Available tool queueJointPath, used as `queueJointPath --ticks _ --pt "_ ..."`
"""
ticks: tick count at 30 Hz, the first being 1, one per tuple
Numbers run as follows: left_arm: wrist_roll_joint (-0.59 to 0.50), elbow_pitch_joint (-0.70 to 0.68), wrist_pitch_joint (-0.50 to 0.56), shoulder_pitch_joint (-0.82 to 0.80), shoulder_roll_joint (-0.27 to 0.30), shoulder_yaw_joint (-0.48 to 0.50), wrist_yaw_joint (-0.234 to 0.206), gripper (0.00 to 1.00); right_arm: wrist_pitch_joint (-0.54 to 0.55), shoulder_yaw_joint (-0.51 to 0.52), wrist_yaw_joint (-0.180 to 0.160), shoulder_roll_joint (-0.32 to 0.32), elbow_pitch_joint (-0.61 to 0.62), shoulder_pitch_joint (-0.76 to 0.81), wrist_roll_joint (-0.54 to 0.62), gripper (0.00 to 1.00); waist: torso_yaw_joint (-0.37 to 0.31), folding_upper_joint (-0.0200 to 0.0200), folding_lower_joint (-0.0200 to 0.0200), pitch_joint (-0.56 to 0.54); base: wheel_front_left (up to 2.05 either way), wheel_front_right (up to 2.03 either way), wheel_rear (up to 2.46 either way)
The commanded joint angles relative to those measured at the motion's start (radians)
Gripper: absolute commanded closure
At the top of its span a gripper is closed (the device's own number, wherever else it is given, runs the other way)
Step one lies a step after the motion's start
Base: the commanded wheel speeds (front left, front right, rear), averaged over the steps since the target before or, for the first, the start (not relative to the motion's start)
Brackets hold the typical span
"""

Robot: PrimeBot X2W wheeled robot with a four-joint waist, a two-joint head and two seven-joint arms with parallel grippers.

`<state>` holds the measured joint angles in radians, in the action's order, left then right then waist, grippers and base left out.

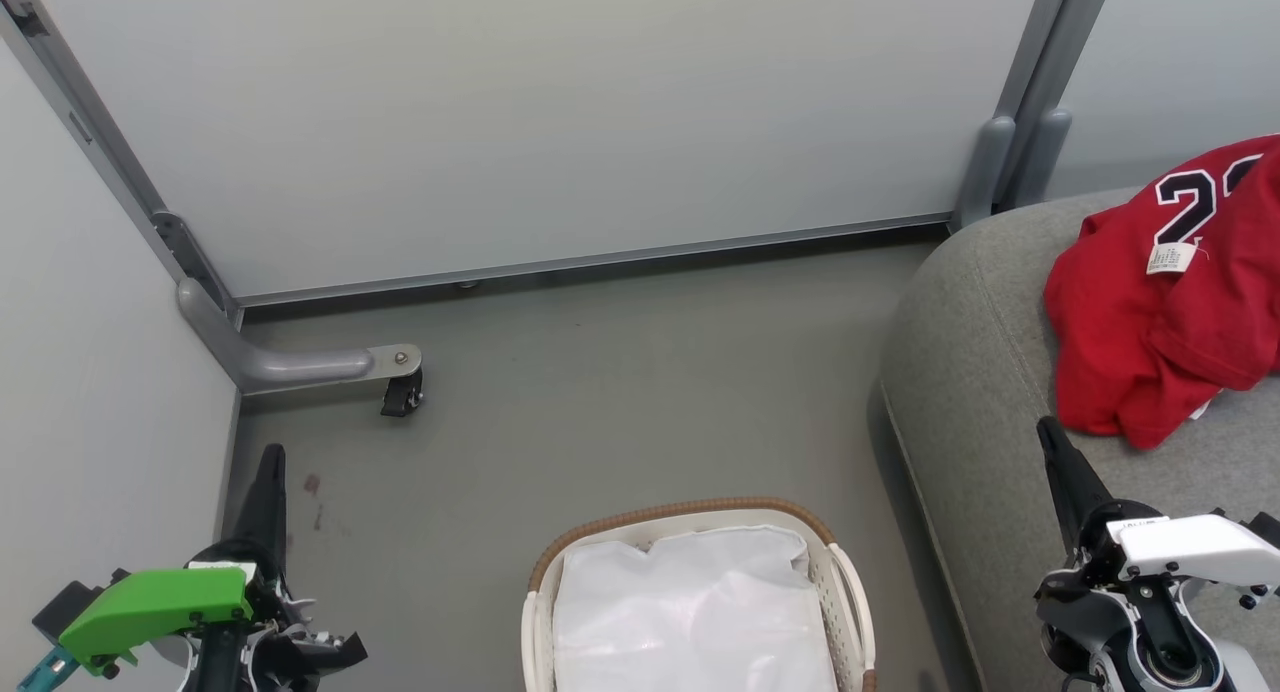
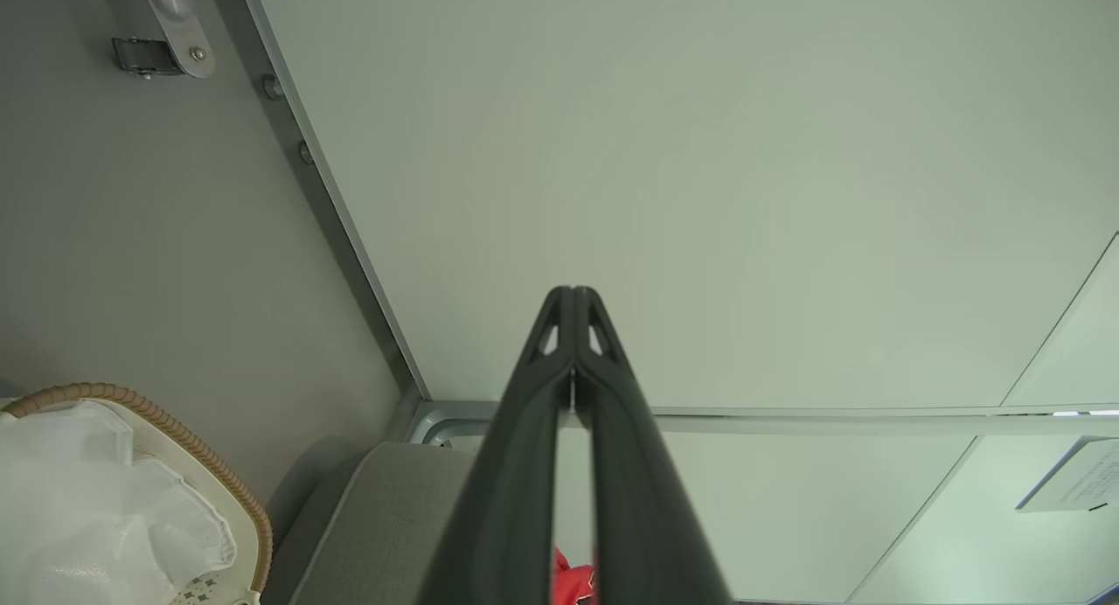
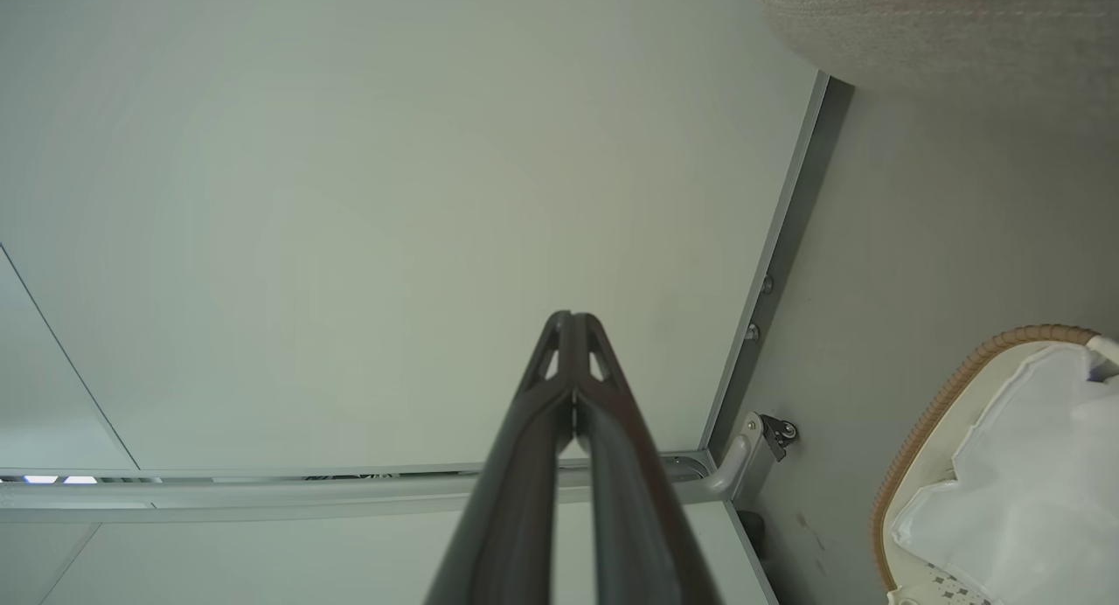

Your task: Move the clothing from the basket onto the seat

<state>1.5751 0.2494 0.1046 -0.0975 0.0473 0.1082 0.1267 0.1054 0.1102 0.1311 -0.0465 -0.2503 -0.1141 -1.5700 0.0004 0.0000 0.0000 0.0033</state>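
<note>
Grey floor [image 1: 620,392] runs up to pale partition panels [image 1: 520,112] on metal frames, and one curved frame foot ends in a small black caster [image 1: 402,394]. At the bottom of the head view stands the basket [image 1: 690,510], white with a brown woven rim, its inside covered by the crumpled white liner [image 1: 690,612]. On the robot's right, across a strip of floor from the basket, is the rounded grey seat [image 1: 970,372]. On top of the seat lies the clothing [image 1: 1130,352], a bunched red heap with black-and-white numerals and a small white tag [image 1: 1172,258] facing up near its far side. The left pincer [image 1: 272,459] hangs over the floor to the left of the basket, its two dark fingers pressed together to a single point and gripping nothing. The right pincer [image 1: 1048,432] is above the seat's near edge, just beside the heap's near hem, likewise pressed together and empty; whether its tip touches the fabric cannot be told.
</note>
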Motion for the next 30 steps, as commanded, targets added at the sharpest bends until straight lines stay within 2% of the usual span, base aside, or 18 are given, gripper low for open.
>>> queueJointPath --ticks 1,30 --pt "0.020 -0.005 0.007 -0.016 0.005 0.006 0.006 1.00 0.006 0.004 -0.001 -0.007 0.006 0.010 -0.022 1.00 0.000 0.0000 0.0000 0.000 0.00 0.00 0.00" --pt "0.040 -0.005 0.013 -0.017 0.005 0.008 0.007 1.00 0.012 0.006 -0.001 -0.007 0.008 0.011 -0.045 1.00 0.000 0.0000 0.0000 0.000 0.00 0.00 0.00"
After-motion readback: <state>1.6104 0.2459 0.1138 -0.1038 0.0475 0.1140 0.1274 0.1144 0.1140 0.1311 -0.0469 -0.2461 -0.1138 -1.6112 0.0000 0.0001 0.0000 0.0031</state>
